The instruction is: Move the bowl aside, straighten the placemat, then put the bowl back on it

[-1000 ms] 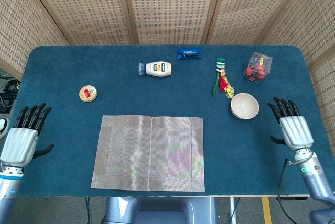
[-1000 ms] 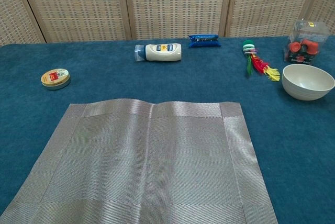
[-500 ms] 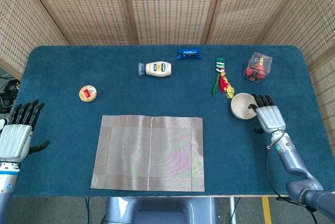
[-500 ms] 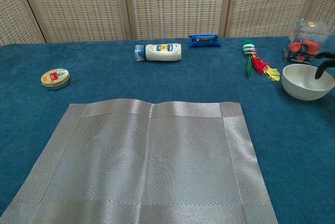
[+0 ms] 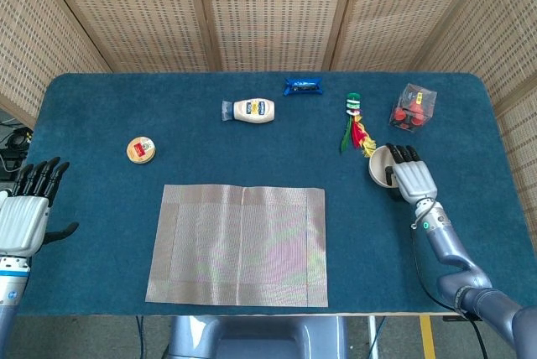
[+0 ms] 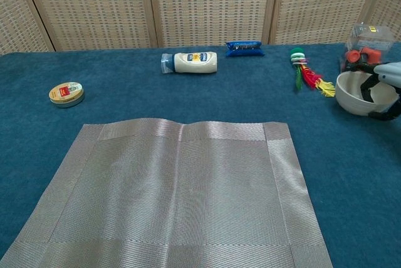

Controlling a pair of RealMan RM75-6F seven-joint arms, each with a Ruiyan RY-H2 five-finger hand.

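My right hand [image 5: 409, 176] grips round cream bowl [image 6: 352, 94] rim; left hand [image 5: 25, 212] spread, idle; woven placemat [image 5: 239, 243] flat.

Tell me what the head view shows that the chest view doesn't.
Only the head view shows the left hand, open beside the table's left edge, the right forearm, and the whole placemat. Only the chest view shows the right hand's fingers curled over the bowl's rim, the bowl tilted. Both show the right hand at the bowl, the mayonnaise bottle, round tin, blue packet, feather toy and clear box.
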